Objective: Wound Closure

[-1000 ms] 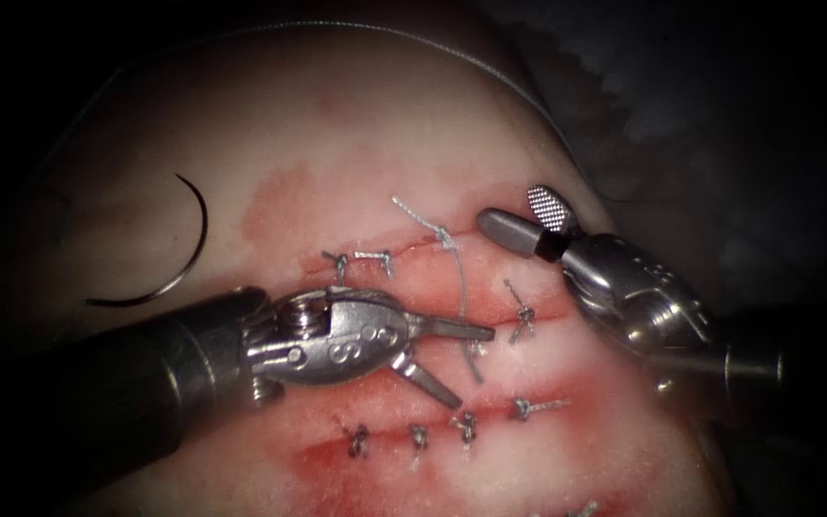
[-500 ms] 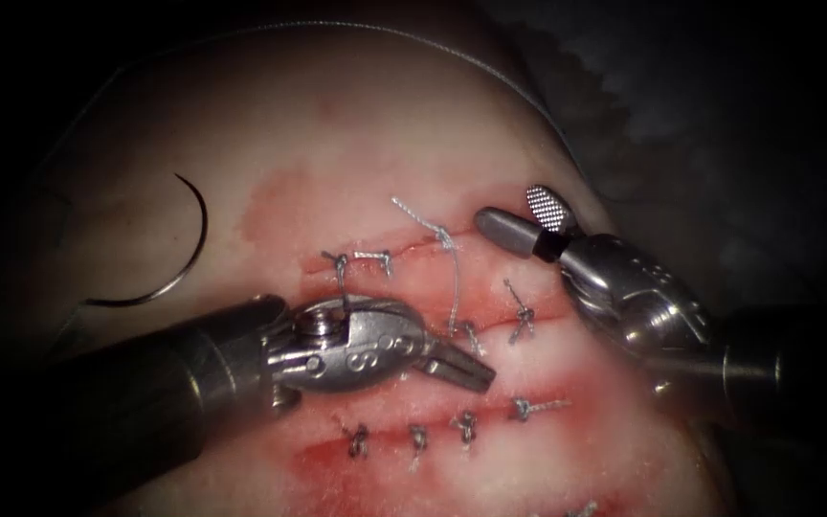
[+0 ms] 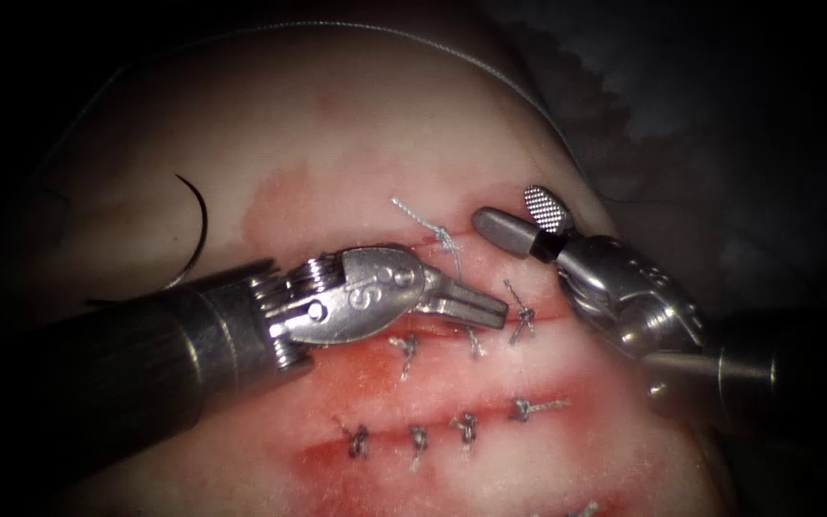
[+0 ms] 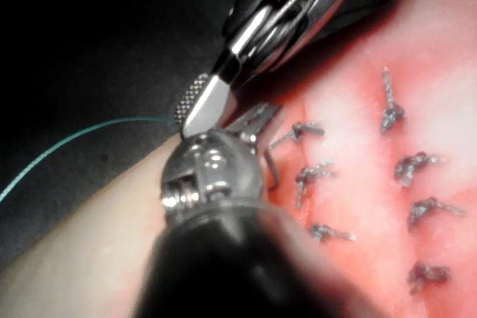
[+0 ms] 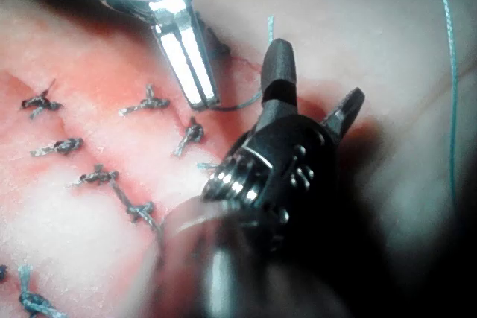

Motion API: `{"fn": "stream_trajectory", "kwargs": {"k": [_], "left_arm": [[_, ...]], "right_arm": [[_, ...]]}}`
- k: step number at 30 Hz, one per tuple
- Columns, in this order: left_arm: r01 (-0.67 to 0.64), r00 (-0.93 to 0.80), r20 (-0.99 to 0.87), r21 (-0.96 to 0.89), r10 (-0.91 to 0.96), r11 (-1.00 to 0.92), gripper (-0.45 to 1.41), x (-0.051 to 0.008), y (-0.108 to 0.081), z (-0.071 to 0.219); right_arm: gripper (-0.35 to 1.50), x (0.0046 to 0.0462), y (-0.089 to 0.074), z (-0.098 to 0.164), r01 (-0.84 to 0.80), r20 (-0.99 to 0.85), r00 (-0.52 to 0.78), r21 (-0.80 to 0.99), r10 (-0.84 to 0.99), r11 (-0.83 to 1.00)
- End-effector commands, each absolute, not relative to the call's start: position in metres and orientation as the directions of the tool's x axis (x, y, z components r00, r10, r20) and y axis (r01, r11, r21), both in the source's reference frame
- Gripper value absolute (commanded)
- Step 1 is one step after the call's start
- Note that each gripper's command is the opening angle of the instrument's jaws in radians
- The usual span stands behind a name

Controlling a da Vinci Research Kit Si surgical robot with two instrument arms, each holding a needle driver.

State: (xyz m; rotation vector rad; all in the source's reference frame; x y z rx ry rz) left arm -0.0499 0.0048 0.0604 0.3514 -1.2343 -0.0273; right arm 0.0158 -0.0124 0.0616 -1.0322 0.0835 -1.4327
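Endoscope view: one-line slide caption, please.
Left gripper shut on the thread beside a knot; right gripper open, empty; needle lies free on the tissue, left.

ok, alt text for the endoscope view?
Left steel needle driver, jaws shut on grey thread, lies over the stitched pork tissue. Right driver hovers open, holding nothing; the dark curved needle lies free, left of the cut.
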Motion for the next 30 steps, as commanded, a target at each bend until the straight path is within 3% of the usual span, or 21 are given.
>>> {"fn": "stream_trajectory", "kwargs": {"k": [1,17,30], "left_arm": [[-0.133,0.329,0.914,0.294,-0.238,0.947,-0.45,-0.0502,0.0067,0.0605],[0.108,0.176,0.855,0.476,-0.488,0.873,-0.45,-0.0468,0.0137,0.0630],[0.158,0.107,0.839,0.516,-0.534,0.842,-0.45,-0.0468,0.0158,0.0621]], "right_arm": [[1.42,0.0163,-0.0119,0.0618,0.758,0.522,0.216,-0.622,-0.825,-0.195],[1.27,0.0118,-0.0096,0.0595,0.718,0.606,0.204,-0.626,-0.769,-0.304],[1.30,0.0180,-0.0136,0.0613,0.596,0.585,0.060,-0.671,-0.809,-0.441]]}}
